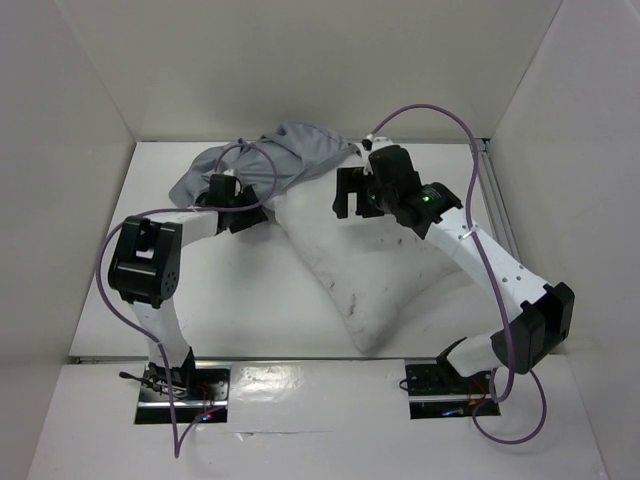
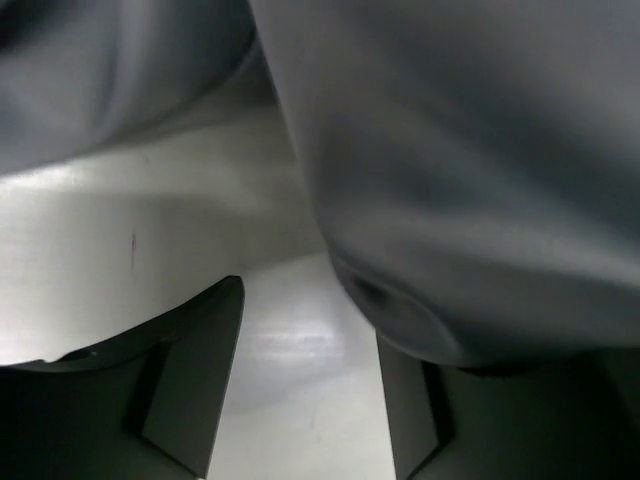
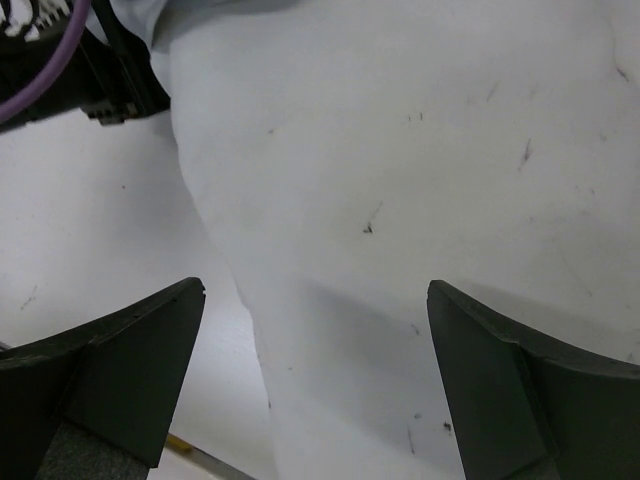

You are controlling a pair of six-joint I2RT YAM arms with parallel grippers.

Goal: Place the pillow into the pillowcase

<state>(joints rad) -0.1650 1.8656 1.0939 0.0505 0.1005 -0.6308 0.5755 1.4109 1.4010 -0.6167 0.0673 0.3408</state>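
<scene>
The pillow (image 1: pixel 370 270) lies slantwise across the middle of the table (image 1: pixel 230 310), one corner reaching towards the near edge, its far end tucked under the grey pillowcase (image 1: pixel 290 150) bunched at the far edge. The right gripper (image 1: pixel 350 195) hangs over the pillow's far part, jaws spread wide, gripping nothing. The left gripper (image 1: pixel 238 203) sits low at the pillowcase's left side, jaws partly spread; a grey fold (image 2: pixel 450 200) lies over one finger (image 2: pixel 420 420), bare table showing between.

White table (image 1: pixel 240 310) w/ 2 items: pillow (image 1: pixel 380 280), grey pillowcase (image 1: pixel 300 150) over its far end.
</scene>
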